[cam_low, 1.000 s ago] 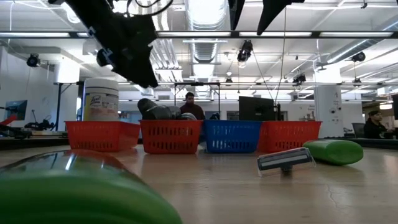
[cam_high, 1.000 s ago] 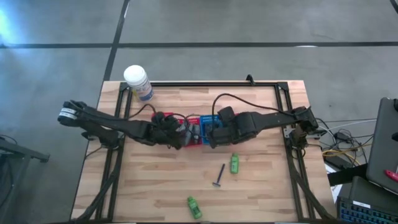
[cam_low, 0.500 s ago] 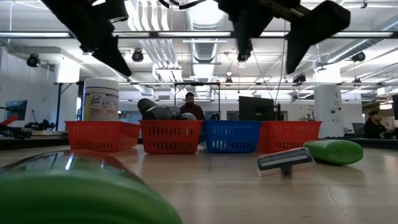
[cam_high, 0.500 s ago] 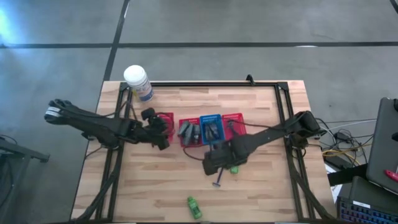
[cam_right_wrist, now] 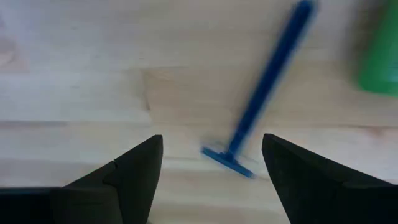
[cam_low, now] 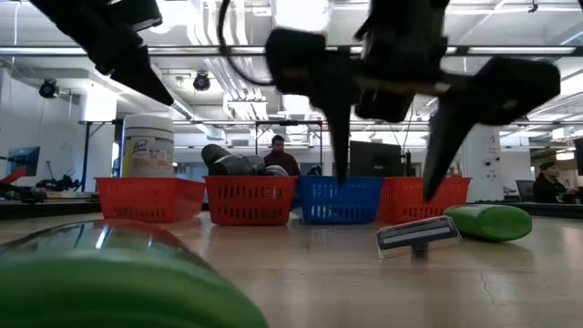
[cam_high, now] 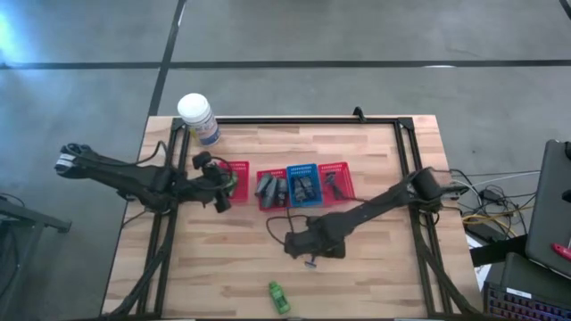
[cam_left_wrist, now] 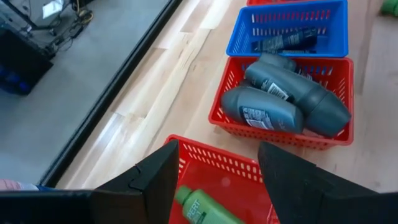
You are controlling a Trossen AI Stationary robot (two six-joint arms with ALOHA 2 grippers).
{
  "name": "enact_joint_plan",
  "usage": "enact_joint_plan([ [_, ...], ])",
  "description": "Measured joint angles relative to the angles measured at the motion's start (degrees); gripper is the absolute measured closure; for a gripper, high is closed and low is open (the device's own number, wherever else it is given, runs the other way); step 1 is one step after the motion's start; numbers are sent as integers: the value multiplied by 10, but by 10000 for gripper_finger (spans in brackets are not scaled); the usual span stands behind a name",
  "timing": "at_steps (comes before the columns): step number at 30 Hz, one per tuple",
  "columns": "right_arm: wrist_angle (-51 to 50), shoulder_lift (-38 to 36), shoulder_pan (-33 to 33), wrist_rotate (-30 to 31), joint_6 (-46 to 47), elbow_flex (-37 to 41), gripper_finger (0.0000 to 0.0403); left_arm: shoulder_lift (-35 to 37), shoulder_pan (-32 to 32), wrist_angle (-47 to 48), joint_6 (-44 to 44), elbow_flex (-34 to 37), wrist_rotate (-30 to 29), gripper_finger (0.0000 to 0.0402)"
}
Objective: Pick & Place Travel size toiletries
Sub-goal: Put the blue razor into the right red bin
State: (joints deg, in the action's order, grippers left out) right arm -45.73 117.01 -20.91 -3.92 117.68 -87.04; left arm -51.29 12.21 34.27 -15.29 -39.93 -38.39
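From above, I see the baskets lined up mid-table, with bare wood all along the near edge except one green bottle. My right gripper reaches low over the razor; my left gripper hangs by the leftmost red basket. At table level, the right gripper's fingers stand spread above the razor's head, a second green bottle just beside it. The left wrist camera shows my left fingers apart over a basket holding a green bottle, grey tubes in the next. The right wrist camera shows open fingers straddling the blue razor on bare wood.
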Motion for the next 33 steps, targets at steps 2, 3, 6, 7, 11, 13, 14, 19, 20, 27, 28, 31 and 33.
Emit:
enact_joint_plan([
  [2,-27,33,0,-5,1,-22,138,6,0,0,9,0,-1,179],
  [3,-50,49,-2,-11,5,-35,140,10,0,1,15,0,-1,179],
  [6,-109,83,-6,-19,8,-76,148,21,0,3,25,0,-1,179],
  [7,-116,89,-6,-20,7,-87,152,24,0,4,30,0,-1,179],
  [11,-123,114,-6,-11,-6,-116,183,35,0,4,37,0,-2,179],
  [13,-123,124,-6,-8,-6,-122,209,40,0,5,41,0,-1,179],
  [14,-123,129,-6,-7,-7,-124,225,42,0,5,43,0,-2,179],
  [19,-119,146,-6,-4,-18,-125,319,48,0,6,54,0,-1,179],
  [20,-120,146,-6,-3,-28,-125,337,48,0,6,54,0,-1,179],
  [27,-223,113,-8,53,-66,-129,377,48,0,4,53,0,-1,179],
  [28,-245,104,-8,67,-67,-129,377,48,0,1,52,0,-1,179],
  [31,-316,29,0,106,-82,-133,379,47,-1,-12,52,2,-2,179],
  [33,-348,-29,17,128,-110,-127,379,46,-1,-29,51,8,-3,179],
])
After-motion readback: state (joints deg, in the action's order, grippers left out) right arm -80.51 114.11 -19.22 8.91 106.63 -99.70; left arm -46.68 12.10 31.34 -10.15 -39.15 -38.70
